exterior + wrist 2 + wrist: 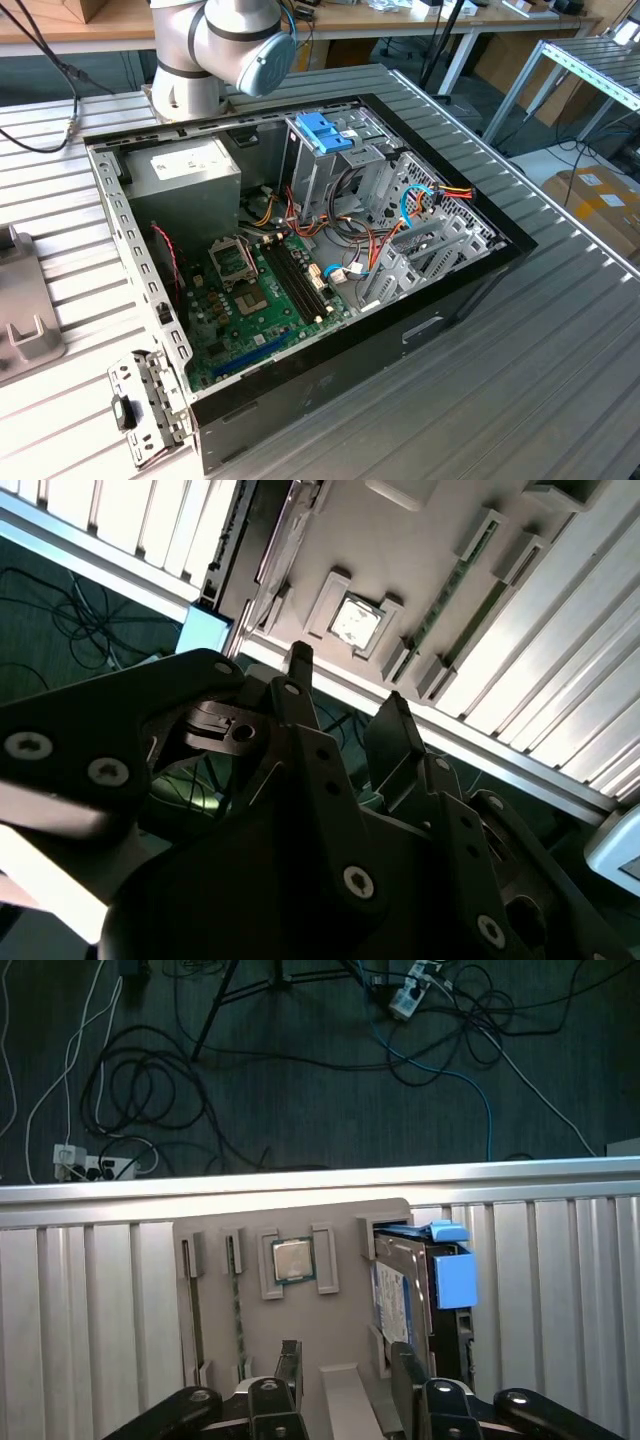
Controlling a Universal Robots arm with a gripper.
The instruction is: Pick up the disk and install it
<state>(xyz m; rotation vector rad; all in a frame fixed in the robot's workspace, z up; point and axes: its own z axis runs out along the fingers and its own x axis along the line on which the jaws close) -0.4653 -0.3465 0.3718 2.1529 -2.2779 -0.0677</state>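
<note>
First wrist view: gripper (347,1365) partly open, empty, above the holder (300,1215). Disk (398,1295) stands on edge in its end slot. I'd centre the jaws astride its flat faces, then descend straight.

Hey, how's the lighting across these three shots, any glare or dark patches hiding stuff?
Exterior view: even light over the open computer case, shade only deep inside it; second wrist view: the pincer is a dark silhouette against glaring table slats; first wrist view: the disk is clearly lit, the floor dim.
</note>
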